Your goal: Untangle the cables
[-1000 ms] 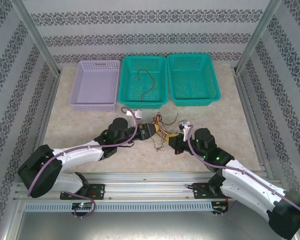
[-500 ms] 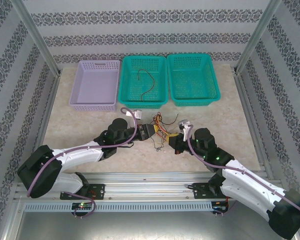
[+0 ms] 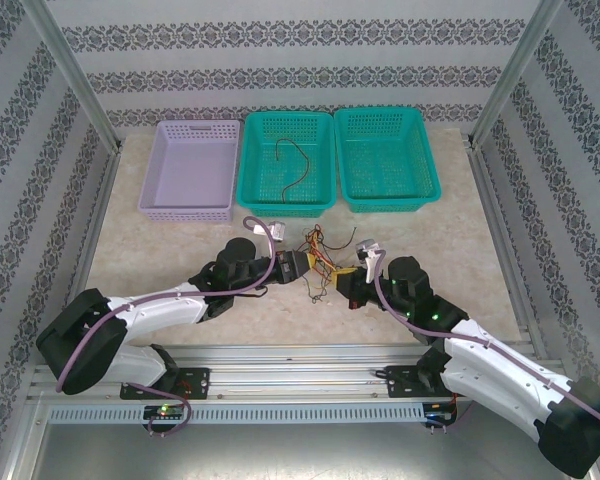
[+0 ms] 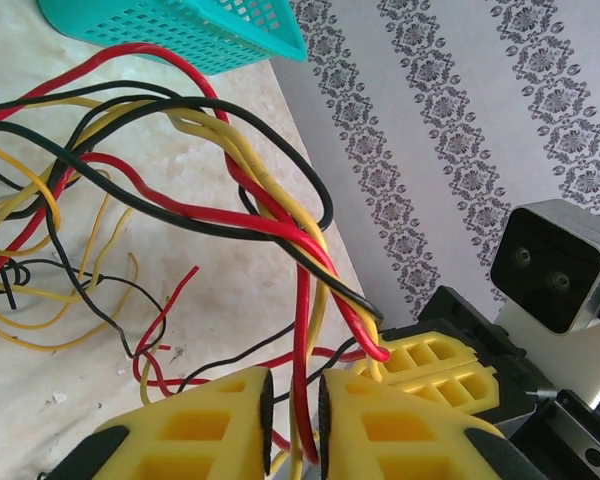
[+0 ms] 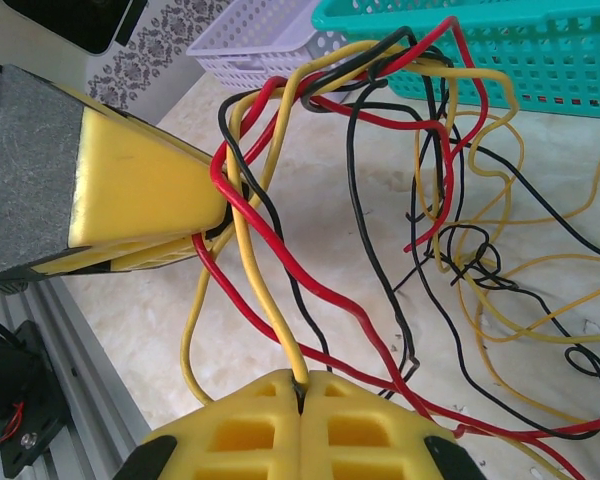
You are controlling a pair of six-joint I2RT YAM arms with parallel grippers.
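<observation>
I see the cables (image 3: 320, 255), thin red, yellow and black, snarled in one knot on the table (image 3: 180, 260); a twisted bundle rises off the surface, one yellow strand pinched in the right gripper (image 5: 302, 385); slack yellow and black loops lie flat alongside; a lone cable (image 3: 295, 168) curls in the middle basket (image 3: 288, 207).

From high behind we overlook the table (image 3: 150, 260), while our wrist views face each other close over shared cables (image 4: 302, 320).
</observation>
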